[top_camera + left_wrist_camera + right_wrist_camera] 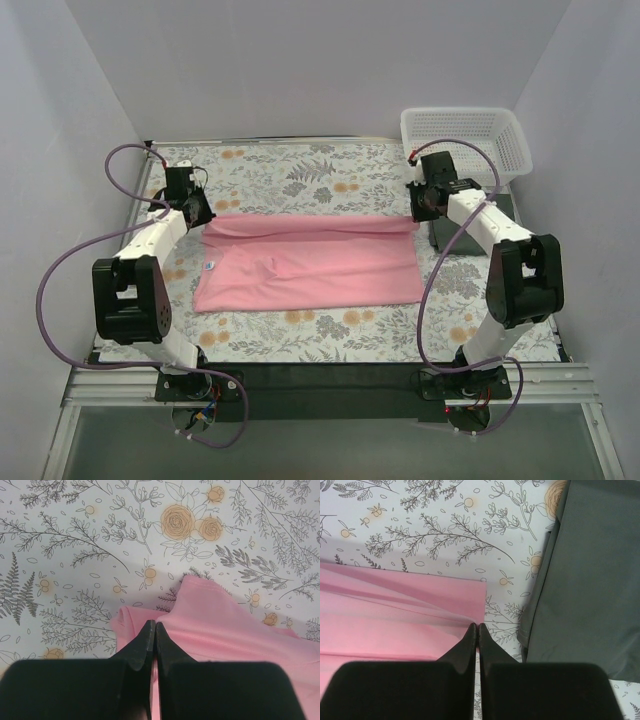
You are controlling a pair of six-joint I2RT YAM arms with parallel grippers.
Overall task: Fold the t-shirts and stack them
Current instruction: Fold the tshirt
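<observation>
The light pink t-shirt (310, 265) lies spread across the middle of the floral cloth, its far edge raised in a fold. My left gripper (203, 214) is at the shirt's far left corner. In the left wrist view the left gripper (153, 625) is shut on the pink t-shirt (235, 630), with pink cloth showing between the jaws. My right gripper (419, 208) is at the far right corner. The right gripper (478, 626) is shut on the edge of the pink t-shirt (395, 610). The dark green t-shirt (590, 580) lies folded flat just to the right, partly under the right arm (440, 238).
A white mesh basket (466, 140) stands at the back right corner. The floral table cloth (300, 170) covers the table, and grey walls close in on three sides. Purple cables loop beside both arms.
</observation>
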